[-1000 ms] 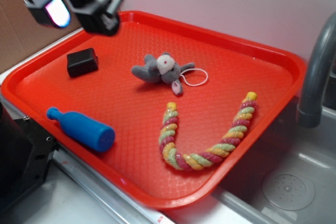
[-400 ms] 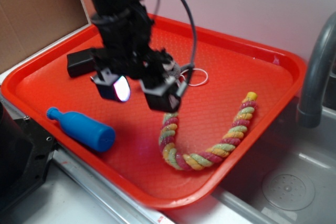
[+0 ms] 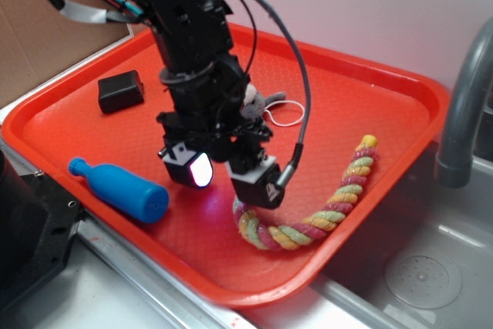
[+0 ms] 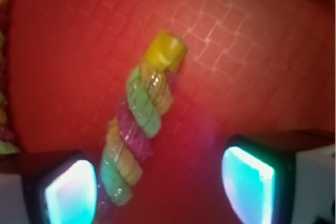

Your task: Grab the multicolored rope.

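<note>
The gripper [image 3: 229,179] hangs low over the red tray [image 3: 370,105], its jaws spread apart with nothing between the pads. The multicolored rope [image 3: 308,225] lies on the tray in a U-shaped curve toward the right front corner, pink, yellow and pale green strands twisted together, one yellow end [image 3: 367,142] pointing toward the tray's far right edge. Its other arm runs under the gripper and is mostly hidden in the outside view. In the wrist view this arm of the rope [image 4: 139,124] lies slanted between the two glowing pads [image 4: 247,182], closer to the left one, its yellow tip away from them. A grey plush toy [image 3: 258,102] with a thin white string loop [image 3: 283,118] sits partly behind the arm. A blue bottle [image 3: 123,189] lies on its side near the tray's front left edge, and a small black box [image 3: 121,90] rests farther back on the left. A grey faucet [image 3: 462,105] stands to the right over a sink [image 3: 424,275].
</note>
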Robot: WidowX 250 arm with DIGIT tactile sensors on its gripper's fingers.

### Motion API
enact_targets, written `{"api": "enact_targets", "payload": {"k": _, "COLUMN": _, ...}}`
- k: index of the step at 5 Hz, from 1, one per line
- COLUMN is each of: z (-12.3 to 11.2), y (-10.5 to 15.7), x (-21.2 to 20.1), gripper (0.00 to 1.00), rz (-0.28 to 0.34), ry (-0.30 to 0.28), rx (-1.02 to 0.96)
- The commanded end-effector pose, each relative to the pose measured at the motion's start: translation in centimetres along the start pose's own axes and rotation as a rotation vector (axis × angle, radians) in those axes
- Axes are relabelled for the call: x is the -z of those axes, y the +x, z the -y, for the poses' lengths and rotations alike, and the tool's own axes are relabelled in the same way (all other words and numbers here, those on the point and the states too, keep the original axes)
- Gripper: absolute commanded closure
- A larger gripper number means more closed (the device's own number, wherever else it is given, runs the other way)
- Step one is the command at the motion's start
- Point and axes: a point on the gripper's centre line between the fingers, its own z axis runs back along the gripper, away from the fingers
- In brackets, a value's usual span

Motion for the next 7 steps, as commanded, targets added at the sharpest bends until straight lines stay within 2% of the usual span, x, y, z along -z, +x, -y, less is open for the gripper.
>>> {"api": "enact_targets", "payload": {"k": 1, "z": 0.7, "y": 0.5, "x": -0.9, "gripper": 0.0, "rz": 0.035, "ry": -0.029, "rx": 0.009}}
{"api": "enact_targets", "payload": {"k": 2, "z": 0.7, "y": 0.5, "x": -0.9, "gripper": 0.0, "rz": 0.035, "ry": -0.029, "rx": 0.009}}
{"api": "enact_targets", "payload": {"k": 3, "z": 1.2, "y": 0.9, "x": 1.0, "gripper": 0.0, "rz": 0.009, "ry": -0.069, "rx": -0.051}}
{"api": "enact_targets", "payload": {"k": 4, "z": 1.5, "y": 1.0, "x": 2.1, "gripper": 0.0, "rz": -0.03, "ry": -0.055, "rx": -0.109}}
{"api": "enact_targets", "payload": {"k": 5, "z": 1.7, "y": 0.6, "x": 1.7, "gripper": 1.0, "rz": -0.025, "ry": -0.035, "rx": -0.144}}
{"api": "enact_targets", "payload": {"k": 7, "z": 1.7, "y": 0.5, "x": 0.3, "gripper": 1.0, "rz": -0.017, "ry": 0.011, "rx": -0.047}}
